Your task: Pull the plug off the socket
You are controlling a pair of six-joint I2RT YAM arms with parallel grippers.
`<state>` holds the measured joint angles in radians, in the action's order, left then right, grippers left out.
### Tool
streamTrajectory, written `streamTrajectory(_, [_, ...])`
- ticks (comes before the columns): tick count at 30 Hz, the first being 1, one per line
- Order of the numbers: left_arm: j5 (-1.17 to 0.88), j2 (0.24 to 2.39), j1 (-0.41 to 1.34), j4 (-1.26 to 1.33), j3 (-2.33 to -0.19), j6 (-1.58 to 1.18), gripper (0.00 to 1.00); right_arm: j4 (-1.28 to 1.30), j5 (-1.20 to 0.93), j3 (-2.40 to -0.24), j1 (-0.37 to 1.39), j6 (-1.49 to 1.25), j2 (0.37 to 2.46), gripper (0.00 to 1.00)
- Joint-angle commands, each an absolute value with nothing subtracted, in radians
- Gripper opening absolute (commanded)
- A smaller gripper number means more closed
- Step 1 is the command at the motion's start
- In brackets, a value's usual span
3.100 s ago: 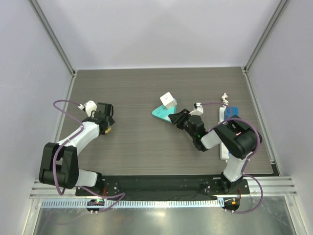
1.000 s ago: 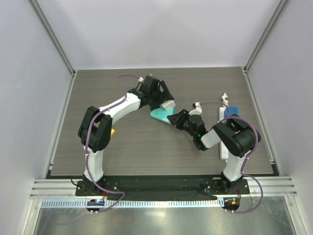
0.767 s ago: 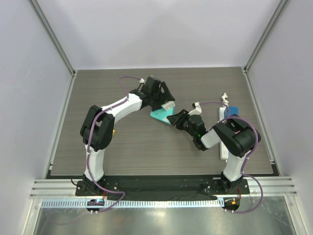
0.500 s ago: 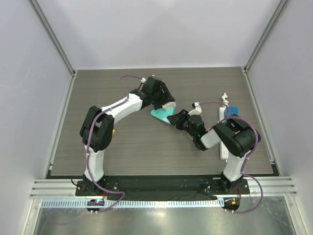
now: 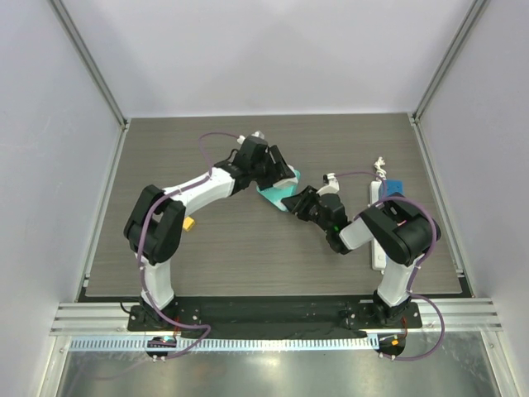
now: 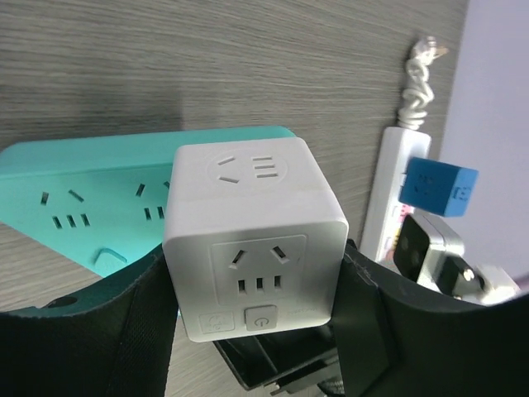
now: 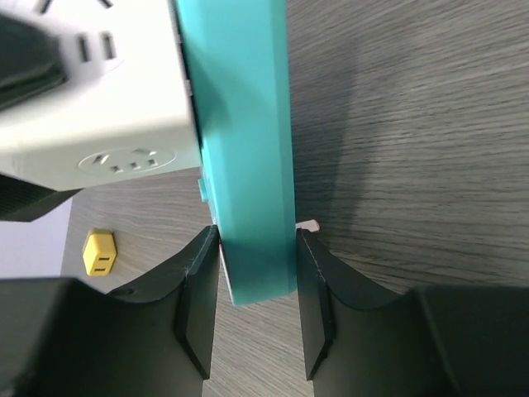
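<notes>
A white cube adapter (image 6: 252, 236) with outlet holes sits plugged on a teal triangular outlet block (image 6: 91, 198). My left gripper (image 6: 256, 277) is shut on the cube, one finger on each side. It shows over the cube in the top view (image 5: 281, 175). My right gripper (image 7: 252, 281) is shut on the near edge of the teal block (image 7: 240, 124), which is held just off the table (image 5: 273, 195). A long white power strip (image 5: 378, 258) lies at the right under my right arm, with a blue cube plug (image 5: 392, 187) on its far end.
A small yellow plug (image 5: 189, 223) lies on the table left of centre; it also shows in the right wrist view (image 7: 99, 252). The strip's coiled white cord (image 6: 420, 78) lies at its far end. Grey walls enclose the table.
My left arm has swung from the table's left side over to the teal block and closed its fingers round the white cube. My right gripper has stayed on the teal block.
</notes>
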<state>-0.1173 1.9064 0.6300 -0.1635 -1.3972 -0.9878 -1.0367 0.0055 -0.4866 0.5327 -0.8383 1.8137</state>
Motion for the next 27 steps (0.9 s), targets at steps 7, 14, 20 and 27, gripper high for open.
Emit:
streamTrajectory(7, [-0.147,1.747,0.709,-0.110,-1.265,-1.014,0.00,-0.950,0.072,-0.479,0.434,-0.859,1.848,0.01])
streamTrajectory(14, [-0.086,1.677,0.732,-0.195,-1.272,-0.989,0.00,-0.928,0.080,-0.511,0.433,-0.853,1.881,0.01])
streamTrajectory(20, [0.030,1.635,0.732,-0.297,-1.301,-0.953,0.00,-0.894,0.132,-0.506,0.448,-0.824,1.845,0.01])
streamTrajectory(27, [0.071,1.592,0.732,-0.241,-1.240,-1.017,0.00,-0.854,0.221,-0.517,0.506,-0.799,1.815,0.01])
